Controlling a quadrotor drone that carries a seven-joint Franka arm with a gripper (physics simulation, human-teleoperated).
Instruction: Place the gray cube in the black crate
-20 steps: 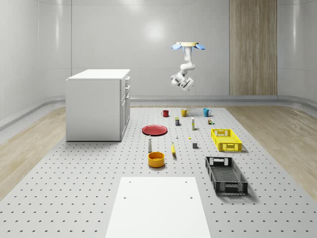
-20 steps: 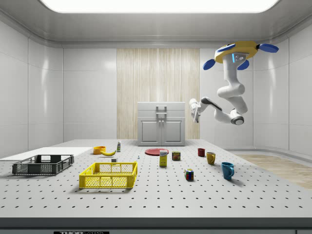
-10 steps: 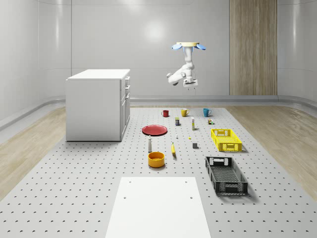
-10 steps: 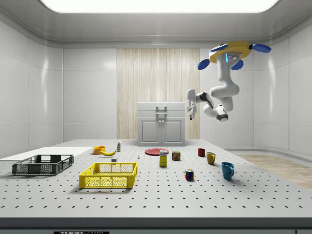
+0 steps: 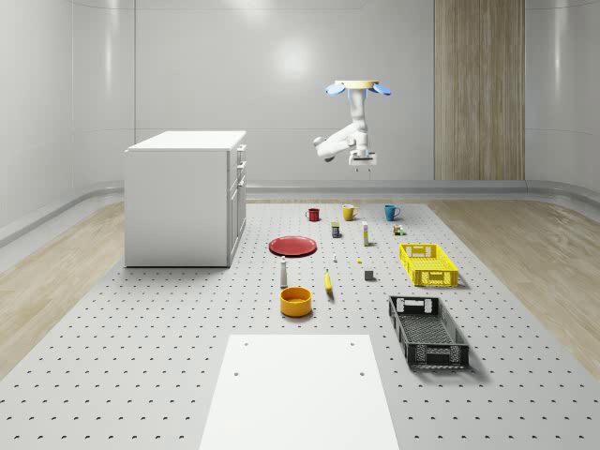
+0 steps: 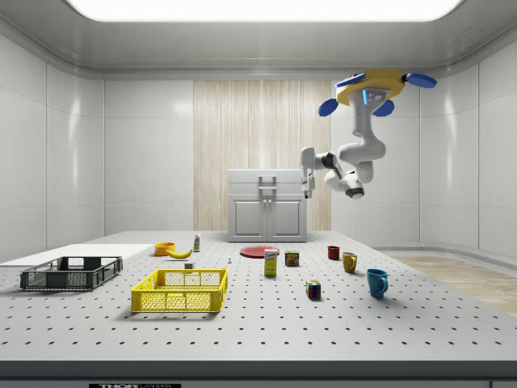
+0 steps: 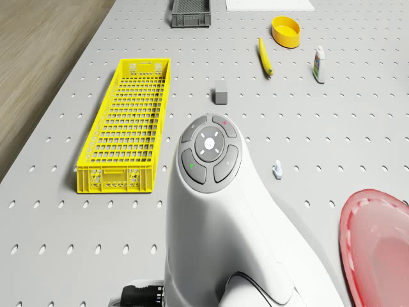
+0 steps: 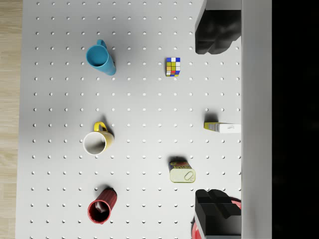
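The gray cube (image 5: pixel 369 275) (image 7: pixel 221 96) (image 6: pixel 188 264) sits on the perforated table between the banana and the yellow crate. The black crate (image 5: pixel 428 331) (image 6: pixel 71 273) (image 7: pixel 190 13) lies empty near the table's front, at the whole-scene view's right. The drone (image 5: pixel 358 87) (image 6: pixel 376 82) hovers high over the far end of the table, above the row of mugs. Its white arm (image 7: pixel 217 211) bends down to the gripper (image 5: pixel 362 165) (image 6: pixel 305 191) (image 8: pixel 216 124), which points straight down, open and holding nothing. The dark fingers (image 8: pixel 217 32) stand wide apart, far above the cube.
A yellow crate (image 5: pixel 428 264) lies just beyond the black one. A red plate (image 5: pixel 293 246), a bottle (image 5: pixel 282 273), a banana (image 5: pixel 328 281) and an orange bowl (image 5: pixel 295 300) lie left of the cube. Mugs (image 8: pixel 101 59), a can (image 8: pixel 182 174) and a Rubik's cube (image 8: pixel 173 66) lie below the gripper. A white cabinet (image 5: pixel 186 197) stands left.
The drone has drifted toward the side view's left. The arm has swung round, so the gripper now points straight down instead of sideways.
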